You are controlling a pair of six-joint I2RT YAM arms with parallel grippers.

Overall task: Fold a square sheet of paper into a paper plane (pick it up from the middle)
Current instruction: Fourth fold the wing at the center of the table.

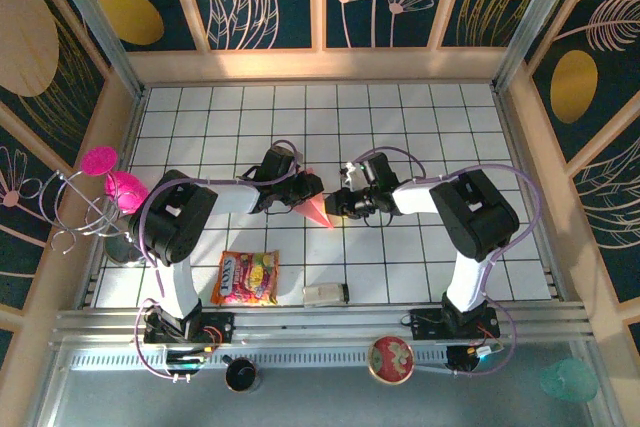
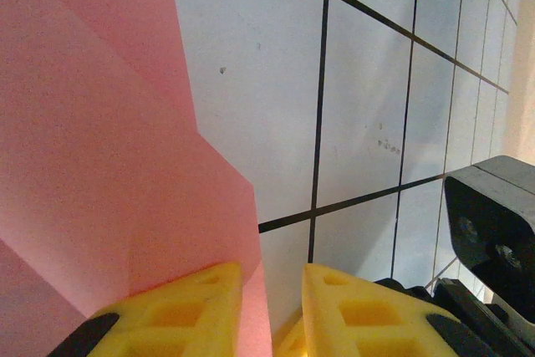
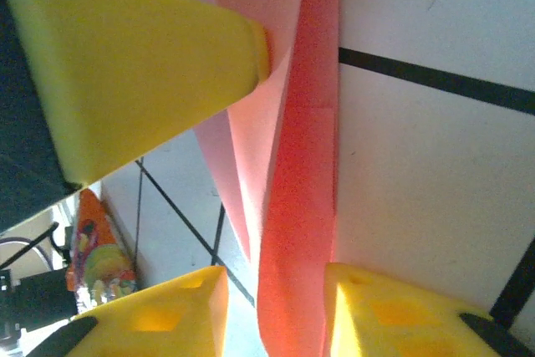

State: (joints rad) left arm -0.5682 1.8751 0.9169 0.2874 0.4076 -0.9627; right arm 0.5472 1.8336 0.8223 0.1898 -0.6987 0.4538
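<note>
The salmon-pink sheet of paper (image 1: pixel 317 209) is folded into a narrow pointed dart, tip toward the near edge, at mid-table between both grippers. In the left wrist view the paper (image 2: pixel 109 165) lies against the inner side of the left yellow finger. My left gripper (image 2: pixel 272 272) stands open, with bare tile showing between the paper and the other finger. In the right wrist view the folded paper (image 3: pixel 292 206) runs between the fingers of my right gripper (image 3: pixel 276 277). It touches the right finger, and a gap shows beside the left one. A left-gripper finger (image 3: pixel 167 56) touches the paper's flap.
An orange-yellow snack packet (image 1: pixel 245 278) and a small pale block (image 1: pixel 325 294) lie near the front edge. A wire stand with magenta round pieces (image 1: pixel 110 187) is at the left wall. A round red disc (image 1: pixel 392 359) and a black cap (image 1: pixel 240 375) sit on the front rail.
</note>
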